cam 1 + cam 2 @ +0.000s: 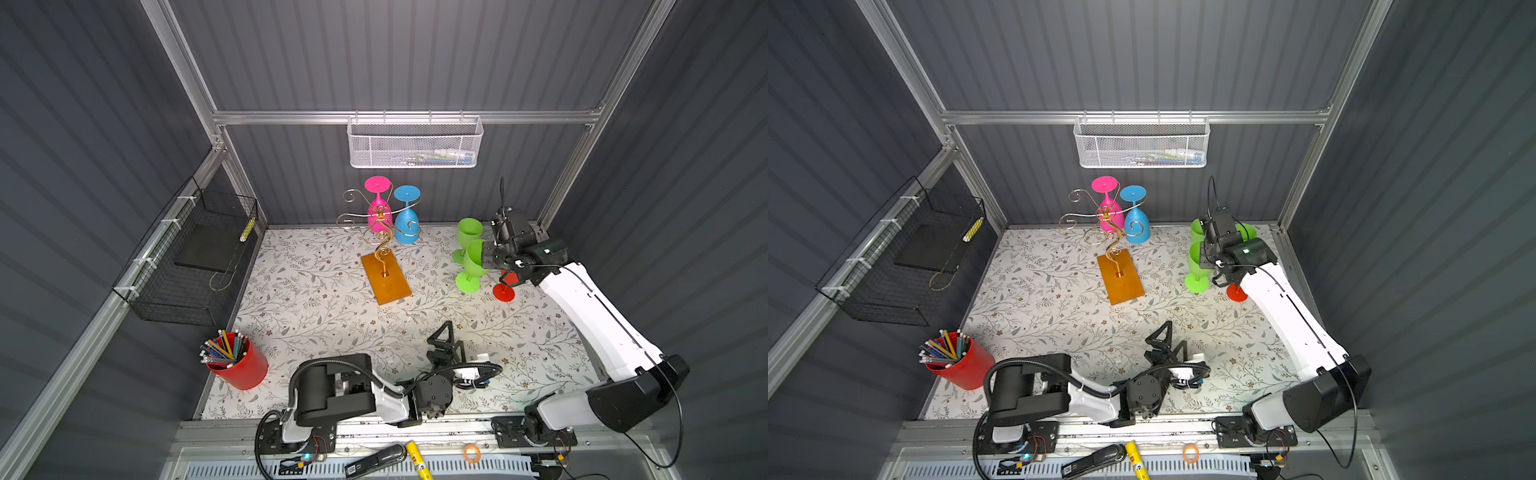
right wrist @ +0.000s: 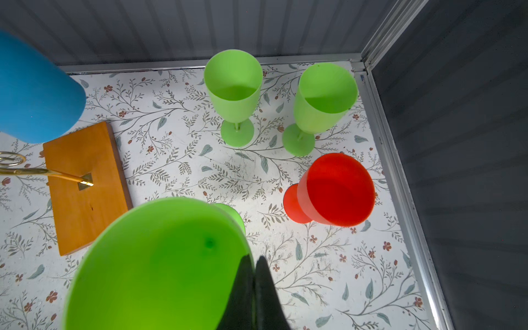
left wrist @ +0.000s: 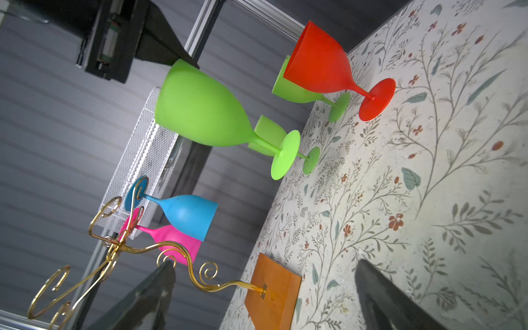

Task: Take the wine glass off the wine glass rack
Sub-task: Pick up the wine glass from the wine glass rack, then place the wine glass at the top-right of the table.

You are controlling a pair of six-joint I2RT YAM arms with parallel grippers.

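1. Wine glass rack (image 1: 381,232): gold wire stand on an orange wooden base, toward the back of the counter (image 1: 316,307). A pink glass (image 1: 379,208) and a blue glass (image 1: 407,218) hang from it upside down, side by side. The other scroll arms are bare.
2. Green wine glass (image 1: 473,259): off the rack, upright, well apart from it on the right. The right tool (image 2: 254,268) is pressed together on its rim, one finger inside the bowl and one outside. Whether its foot rests on the counter cannot be told.
3. Glasses standing free: a second green glass (image 2: 233,85), a third green glass (image 2: 325,91) and a red glass (image 2: 337,188), grouped in the back right corner near the held one.
4. Left tool (image 1: 451,338): spread wide, holding nothing, low over the front of the counter.
5. Progress, as judged: one glass is clear of the rack and needs only setting down and release. If every glass must come off, the pink and blue ones are left.
6. Containers: the white mesh basket (image 1: 415,143) on the back rail holds small items too indistinct to name. The black wire basket (image 1: 195,257) on the left wall holds a dark flat slab and a yellow object. The red cup (image 1: 245,368) at the front left holds pencils (image 1: 222,349).
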